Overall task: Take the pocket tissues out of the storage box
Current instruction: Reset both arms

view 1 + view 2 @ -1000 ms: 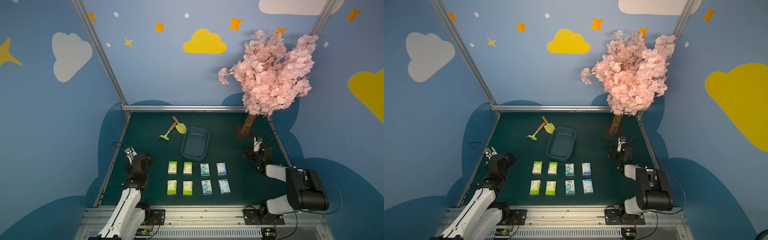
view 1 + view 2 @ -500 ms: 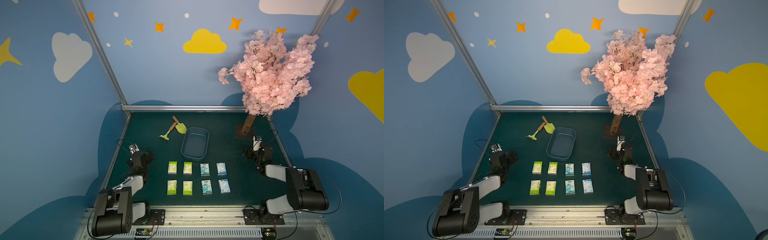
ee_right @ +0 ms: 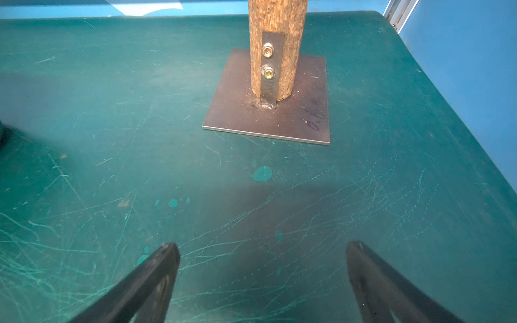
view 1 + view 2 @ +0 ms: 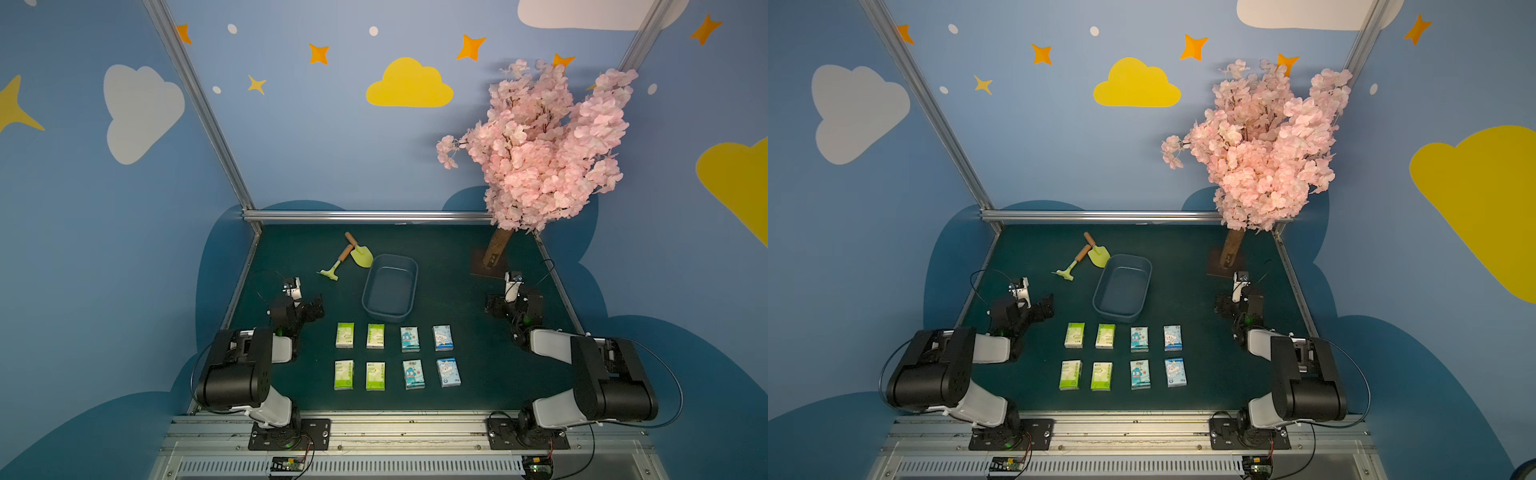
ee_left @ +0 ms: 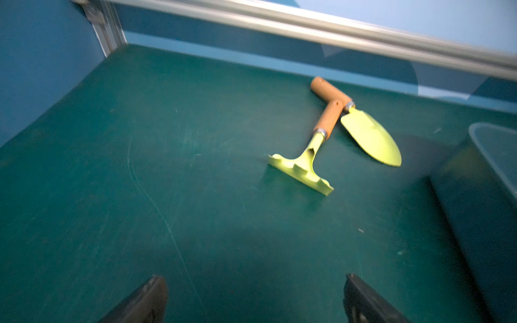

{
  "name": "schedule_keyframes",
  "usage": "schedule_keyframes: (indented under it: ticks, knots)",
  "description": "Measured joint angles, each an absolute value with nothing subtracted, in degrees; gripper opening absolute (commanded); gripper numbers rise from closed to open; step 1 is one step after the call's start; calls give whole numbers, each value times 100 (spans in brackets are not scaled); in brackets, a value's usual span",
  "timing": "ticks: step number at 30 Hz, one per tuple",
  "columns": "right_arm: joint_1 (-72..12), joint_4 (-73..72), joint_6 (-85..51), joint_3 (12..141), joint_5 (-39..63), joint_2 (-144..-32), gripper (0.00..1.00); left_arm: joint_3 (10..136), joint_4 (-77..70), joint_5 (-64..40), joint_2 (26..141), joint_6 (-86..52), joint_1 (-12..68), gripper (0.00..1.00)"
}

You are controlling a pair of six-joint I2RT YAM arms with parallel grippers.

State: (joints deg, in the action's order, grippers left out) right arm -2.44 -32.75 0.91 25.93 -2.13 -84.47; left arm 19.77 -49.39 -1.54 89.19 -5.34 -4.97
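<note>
Gaping wide, the left gripper (image 5: 253,278) holds nothing, its black fingers (image 5: 151,296) above the scratched green mat (image 3: 112,139); the right gripper (image 3: 261,246) is spread just as far and empty, facing the flat brown base plate (image 3: 307,117) of the tree (image 3: 277,22). Both sit near the mat's 9 and 3 o'clock edges, leaving the middle free. The storage box (image 4: 390,318), a smooth dull-blue rounded tub, sits empty near centre; the pocket tissues (image 4: 410,338) lie flat at its 6 o'clock in two rows of four, green-white toward 9, blue toward 3. A yellow-green shovel (image 4: 361,255) and rake (image 4: 330,273) lie at its 11 o'clock
</note>
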Motion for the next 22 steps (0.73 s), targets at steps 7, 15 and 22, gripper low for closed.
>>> schedule_keyframes:
  ticks: [7,15,22]
  knots:
    - [-272,-3275,134,2593,-246,-8447,98,2115,-4915,-158,8882,-373,-370,100]
    - [-272,-3275,137,2593,-248,-8447,98,2171,-4821,-45,8882,-235,-213,100]
    - [-272,-3275,137,2593,-250,-8447,98,2176,-4692,-21,8882,-228,-213,100]
